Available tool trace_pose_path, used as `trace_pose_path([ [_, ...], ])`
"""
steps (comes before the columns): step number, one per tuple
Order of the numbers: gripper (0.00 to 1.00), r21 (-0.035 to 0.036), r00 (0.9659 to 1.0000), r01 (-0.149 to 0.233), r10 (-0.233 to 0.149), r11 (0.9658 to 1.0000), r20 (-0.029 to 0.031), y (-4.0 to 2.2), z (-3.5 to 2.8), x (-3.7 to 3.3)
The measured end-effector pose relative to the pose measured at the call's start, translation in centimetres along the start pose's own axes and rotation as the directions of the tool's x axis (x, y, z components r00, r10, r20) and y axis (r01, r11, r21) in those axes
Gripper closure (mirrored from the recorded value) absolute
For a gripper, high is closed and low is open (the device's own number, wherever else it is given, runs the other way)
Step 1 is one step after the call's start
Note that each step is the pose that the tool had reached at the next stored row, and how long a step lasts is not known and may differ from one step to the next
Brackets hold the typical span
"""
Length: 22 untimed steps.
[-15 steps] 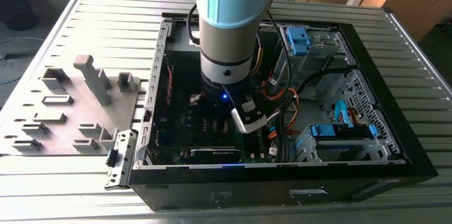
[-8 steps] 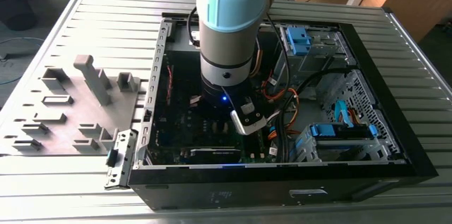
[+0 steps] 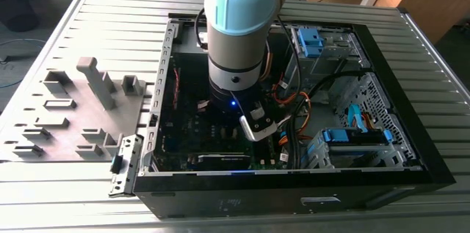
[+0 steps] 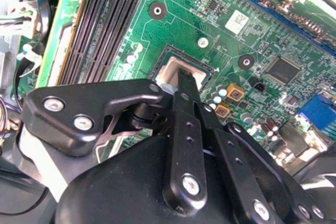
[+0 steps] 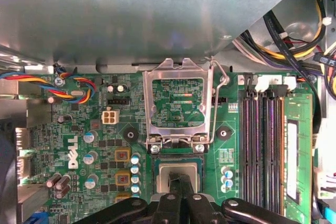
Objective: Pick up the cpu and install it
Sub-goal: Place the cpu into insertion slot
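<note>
Seating looks like the step: in the exterior view the arm wants to be plumb inside the case, pressing lightly and evenly. In the second wrist view the tool is clenched, tips just above the cpu in its socket. In the first wrist view the cpu lies directly under the tips, beside the open retention frame.

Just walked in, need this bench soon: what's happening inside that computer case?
The robot's gripper is down inside the open computer case, right at the cpu, which lies in its socket on the motherboard. The socket's metal retention frame is flipped open beside it, so the cpu is not yet locked in.
</note>
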<state>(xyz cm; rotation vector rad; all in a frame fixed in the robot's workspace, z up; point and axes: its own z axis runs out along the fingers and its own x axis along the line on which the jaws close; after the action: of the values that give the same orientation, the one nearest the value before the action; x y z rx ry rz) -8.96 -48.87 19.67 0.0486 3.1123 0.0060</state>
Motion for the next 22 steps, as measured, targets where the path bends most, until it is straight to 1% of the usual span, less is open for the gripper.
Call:
trace_pose_path([
  [5,0.89,0.0,1.0,0.0,0.0,1.0,0.0,0.0,0.04,0.0],
  [7,0.89,-0.0003,1.0,0.0,0.0,1.0,0.0001,0.01,0.15,0.0],
  [22,0.89,0.0001,1.0,0.0,0.0,1.0,-0.0001,0.0,0.24,0.01],
])
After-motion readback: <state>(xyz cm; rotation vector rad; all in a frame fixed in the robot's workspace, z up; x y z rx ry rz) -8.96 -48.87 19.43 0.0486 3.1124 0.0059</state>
